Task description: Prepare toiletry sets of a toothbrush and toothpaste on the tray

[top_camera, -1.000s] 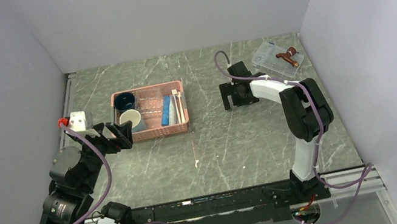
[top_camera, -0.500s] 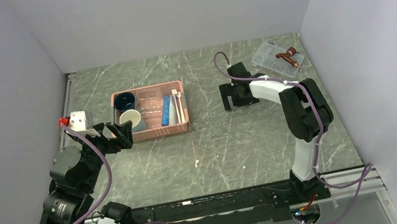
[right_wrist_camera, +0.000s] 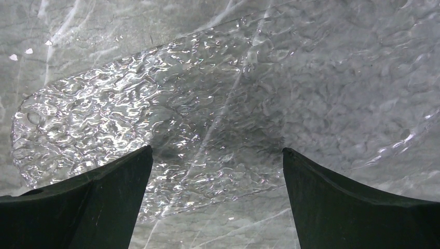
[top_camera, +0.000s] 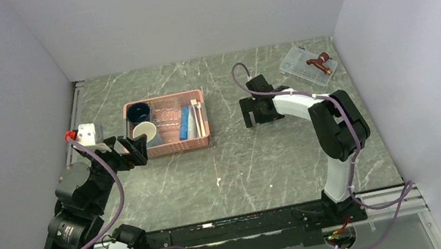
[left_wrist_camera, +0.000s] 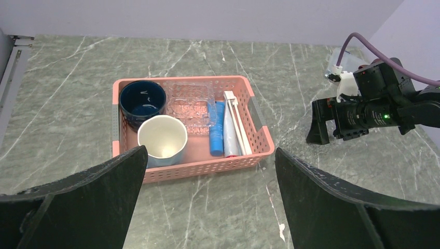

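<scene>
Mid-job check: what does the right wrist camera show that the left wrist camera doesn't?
Right wrist only: the clear tray lying flat on the marble table, beneath the open right gripper. Left wrist only: the pink basket holding toothpaste tubes, toothbrushes, a dark blue mug and a white cup; the left gripper is open. Both: that table.

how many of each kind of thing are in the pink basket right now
cups: 2 (dark blue, white)
toothpaste tubes: 2 (blue, paler)
toothbrushes: 2
clear tray: 1, as far as the view shows
total in the basket: 7
</scene>
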### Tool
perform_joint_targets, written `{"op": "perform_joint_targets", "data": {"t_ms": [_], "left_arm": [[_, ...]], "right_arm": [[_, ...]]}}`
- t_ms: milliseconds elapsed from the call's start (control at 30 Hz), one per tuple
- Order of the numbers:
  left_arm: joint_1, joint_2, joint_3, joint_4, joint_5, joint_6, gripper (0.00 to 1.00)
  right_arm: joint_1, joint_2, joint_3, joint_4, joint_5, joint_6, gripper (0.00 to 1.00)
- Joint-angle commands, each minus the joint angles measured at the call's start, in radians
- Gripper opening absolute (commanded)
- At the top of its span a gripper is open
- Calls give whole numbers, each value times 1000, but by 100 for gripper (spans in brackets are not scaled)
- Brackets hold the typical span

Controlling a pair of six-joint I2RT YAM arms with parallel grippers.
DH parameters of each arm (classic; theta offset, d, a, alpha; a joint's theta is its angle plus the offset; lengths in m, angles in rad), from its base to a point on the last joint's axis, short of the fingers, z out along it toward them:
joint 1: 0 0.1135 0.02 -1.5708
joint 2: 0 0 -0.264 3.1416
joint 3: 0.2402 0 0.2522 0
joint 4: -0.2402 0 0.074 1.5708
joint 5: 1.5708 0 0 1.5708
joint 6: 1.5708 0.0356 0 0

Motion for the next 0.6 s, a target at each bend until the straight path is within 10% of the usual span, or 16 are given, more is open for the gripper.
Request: {"op": "perform_joint_targets", "data": {"t_ms": [0, 567], "left_arm": [[5, -10, 1, 13, 0, -3, 99], [5, -15, 0, 11, -7, 0, 99]], "right_arm": [[24, -12, -48, -45, 16, 28, 98], [115, -122, -230, -30, 56, 183, 97]]}}
